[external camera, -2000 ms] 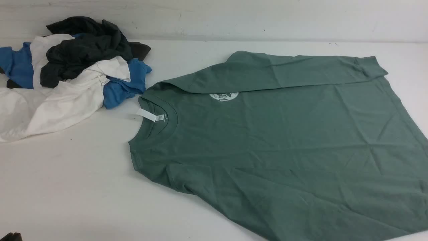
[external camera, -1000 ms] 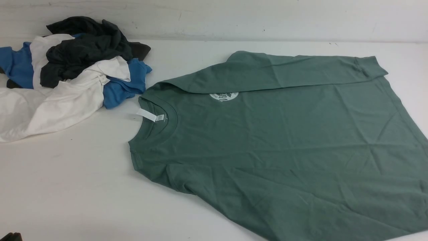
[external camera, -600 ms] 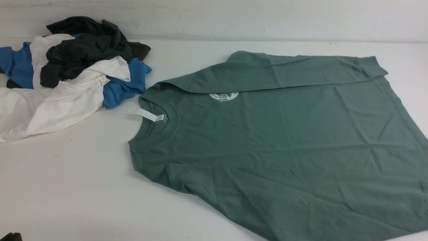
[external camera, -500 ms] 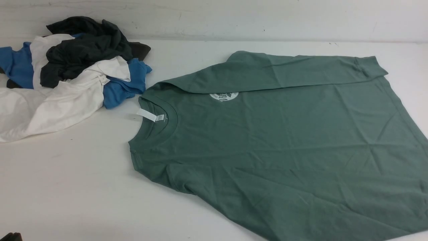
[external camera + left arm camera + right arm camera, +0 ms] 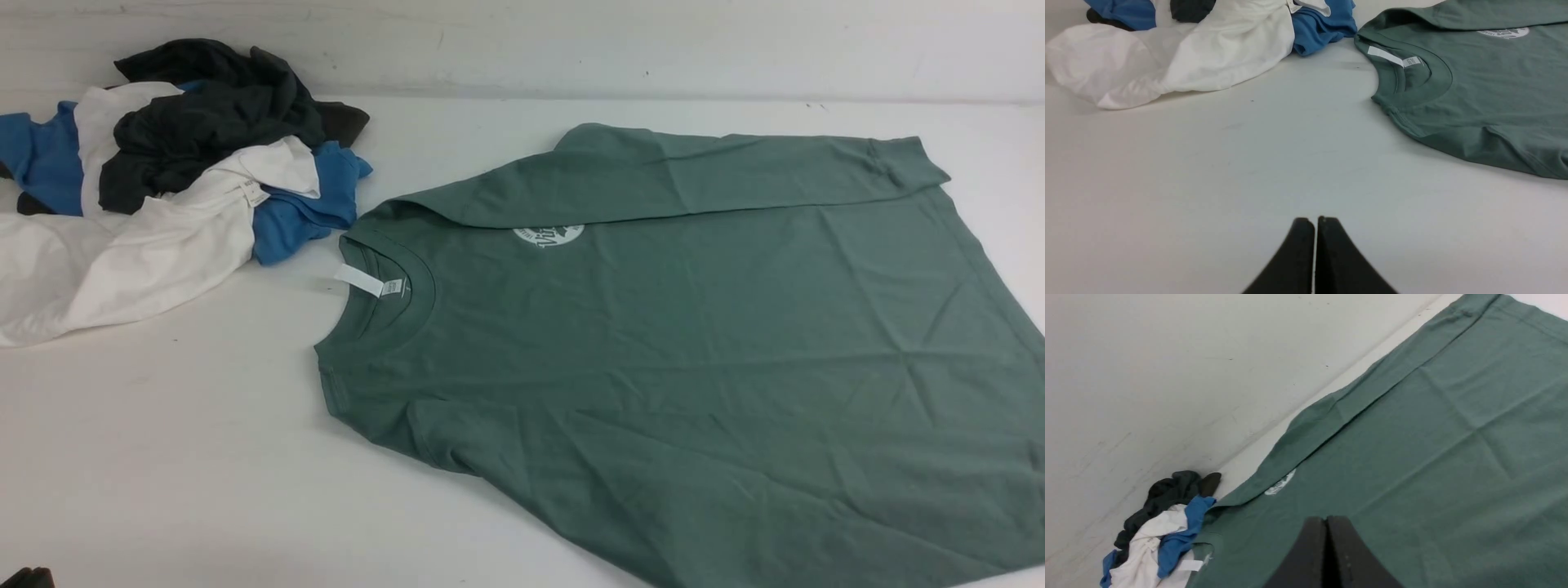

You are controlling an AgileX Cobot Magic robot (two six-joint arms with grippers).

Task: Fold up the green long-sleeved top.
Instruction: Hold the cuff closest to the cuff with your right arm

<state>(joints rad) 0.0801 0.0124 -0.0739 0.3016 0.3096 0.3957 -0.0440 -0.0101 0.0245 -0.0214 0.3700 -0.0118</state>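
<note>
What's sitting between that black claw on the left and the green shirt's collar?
Nothing: in the left wrist view, only bare white table separates the shut left claw from the green long-sleeved top. The clothes pile lies clear of it.

In the upper left of the front view I see a heap of clothes (image 5: 180,163) on the white table (image 5: 163,457). A dark grey garment (image 5: 212,122) lies crumpled on top, toward the back. A blue garment (image 5: 302,208) shows at both sides of it. A white garment (image 5: 122,261) spreads to the left edge. Behind the table stands a pale wall (image 5: 571,41).
</note>
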